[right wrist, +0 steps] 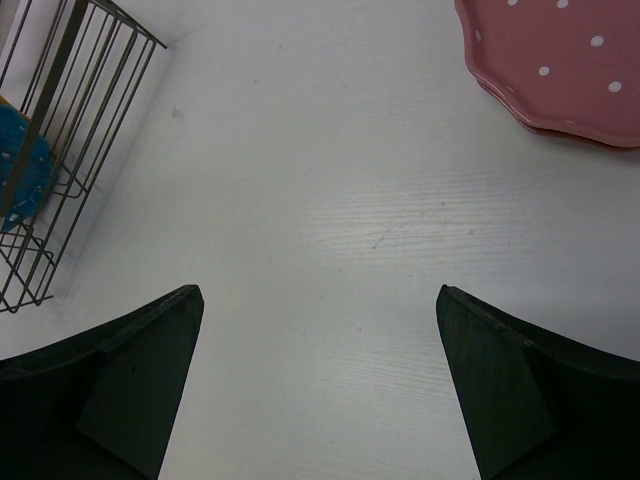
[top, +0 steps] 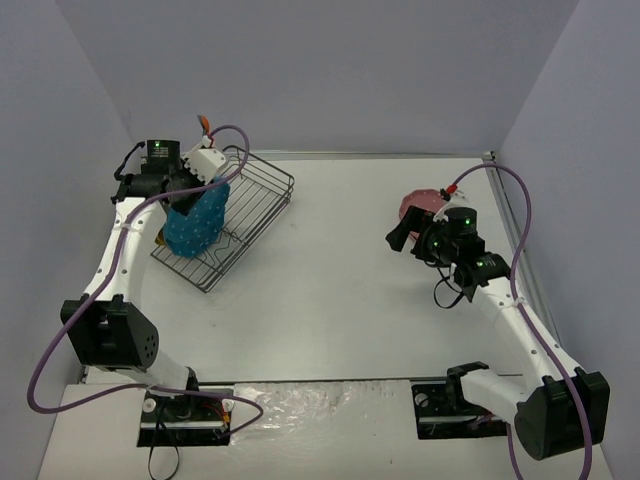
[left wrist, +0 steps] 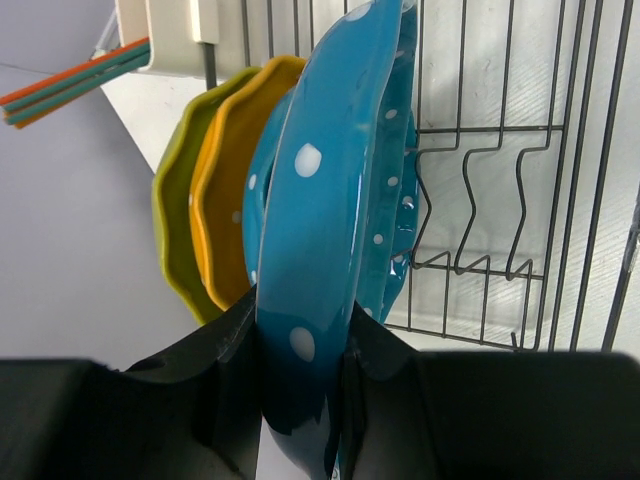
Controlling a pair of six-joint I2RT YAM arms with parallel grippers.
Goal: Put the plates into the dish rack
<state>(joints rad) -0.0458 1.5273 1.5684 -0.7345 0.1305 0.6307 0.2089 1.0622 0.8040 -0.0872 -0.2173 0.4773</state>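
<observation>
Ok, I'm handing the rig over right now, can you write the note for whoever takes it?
Left gripper: shut on a teal blue plate, held on edge in the dish rack beside the racked plates; not released.
Right gripper: open, empty, hovering over the table near the pink plates.
Done: yellow-green plate and orange plate stand in the rack; a second blue plate seems to sit behind the held one.
Left: release the held plate, then load the pink plates, apparently a stack of two lying flat.
</observation>
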